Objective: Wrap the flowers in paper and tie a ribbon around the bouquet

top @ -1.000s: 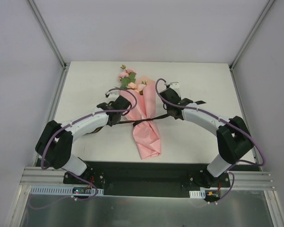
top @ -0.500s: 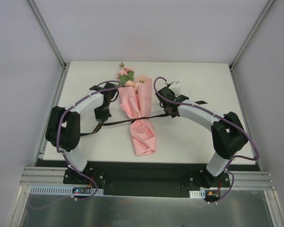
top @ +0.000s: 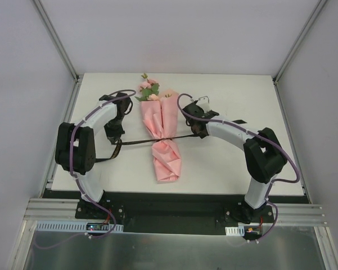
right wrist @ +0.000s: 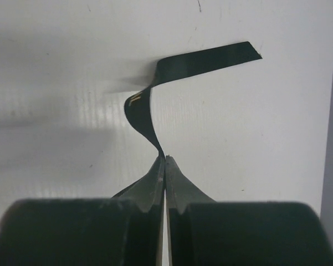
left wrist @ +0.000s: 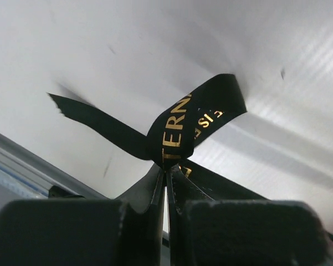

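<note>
The bouquet (top: 164, 130) lies near the middle of the white table (top: 230, 163): a cone of pink paper (top: 167, 160) with the flowers (top: 149, 90) sticking out of its far end. The black ribbon (top: 138, 141) runs taut across the cone's waist, from one gripper to the other. My left gripper (top: 114, 136) is left of the bouquet, shut on the ribbon (left wrist: 183, 124) at its fingertips (left wrist: 166, 167). My right gripper (top: 198, 131), on the other side, is shut on the ribbon's other end (right wrist: 202, 60), with its tips (right wrist: 165, 159) pinching the strap.
One loose ribbon tail (top: 105, 159) trails on the table near the left arm, another (top: 237, 121) lies behind the right arm. Grey walls and metal frame posts (top: 63, 53) border the table on three sides. The arm bases stand on a black plate (top: 169, 211) at the near edge.
The left arm has swung to the left, and the right gripper has moved slightly. The ribbon has drawn straighter, and the bouquet has turned more upright and slid slightly left.
</note>
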`<state>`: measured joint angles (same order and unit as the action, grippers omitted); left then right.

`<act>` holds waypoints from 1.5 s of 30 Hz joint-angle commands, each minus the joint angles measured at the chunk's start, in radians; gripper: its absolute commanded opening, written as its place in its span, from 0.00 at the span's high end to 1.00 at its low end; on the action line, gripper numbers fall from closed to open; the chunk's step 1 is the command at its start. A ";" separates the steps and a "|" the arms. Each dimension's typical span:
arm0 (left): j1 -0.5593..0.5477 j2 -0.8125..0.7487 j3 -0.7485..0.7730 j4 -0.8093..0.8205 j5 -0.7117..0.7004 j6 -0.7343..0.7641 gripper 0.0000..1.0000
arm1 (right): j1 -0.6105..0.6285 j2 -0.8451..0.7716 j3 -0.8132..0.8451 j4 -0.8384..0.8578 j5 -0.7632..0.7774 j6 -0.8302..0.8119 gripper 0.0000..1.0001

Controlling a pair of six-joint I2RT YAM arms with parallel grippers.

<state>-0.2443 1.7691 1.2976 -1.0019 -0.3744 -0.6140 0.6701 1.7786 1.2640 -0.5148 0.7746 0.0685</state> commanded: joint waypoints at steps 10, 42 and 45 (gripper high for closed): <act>0.186 0.021 -0.053 -0.202 -0.621 -0.089 1.00 | -0.127 0.148 0.023 -0.367 0.353 0.129 1.00; 0.175 -0.022 -0.231 0.259 0.552 0.112 0.99 | 0.183 0.232 0.332 0.039 -0.966 -0.512 0.01; 0.129 -0.030 -0.265 0.293 0.594 0.082 0.99 | 0.187 0.268 0.370 0.015 -0.979 -0.529 0.00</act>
<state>-0.0647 1.7504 1.0657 -0.7559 0.0910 -0.4854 0.8429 2.0140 1.5482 -0.4572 -0.1532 -0.4072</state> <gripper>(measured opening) 0.007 0.994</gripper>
